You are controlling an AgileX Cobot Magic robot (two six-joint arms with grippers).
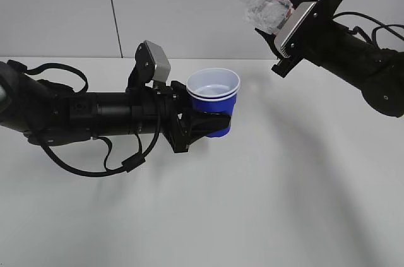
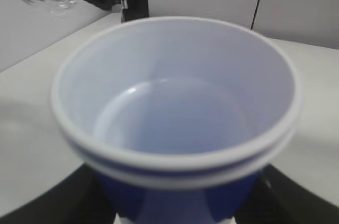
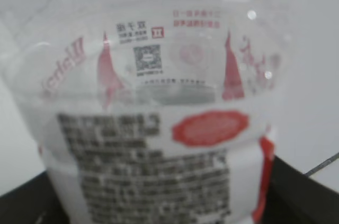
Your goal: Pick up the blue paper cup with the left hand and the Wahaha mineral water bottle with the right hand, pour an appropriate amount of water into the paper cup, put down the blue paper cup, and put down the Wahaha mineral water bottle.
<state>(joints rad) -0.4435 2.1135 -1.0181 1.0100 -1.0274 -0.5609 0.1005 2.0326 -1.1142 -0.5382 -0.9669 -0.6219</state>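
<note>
Left hand (image 1: 211, 123), arm level, jaws clasping upright blue paper cup (image 1: 213, 100) above table (image 1: 252, 204); right gripper (image 1: 284, 27), raised higher right, clamping tilted Wahaha mineral water bottle (image 1: 262, 7), mouth leftward.

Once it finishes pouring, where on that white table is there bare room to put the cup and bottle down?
The table is bare along the front and right, below the right tool holding the bottle. The left and middle are crowded by the left tool holding the blue cup.
</note>
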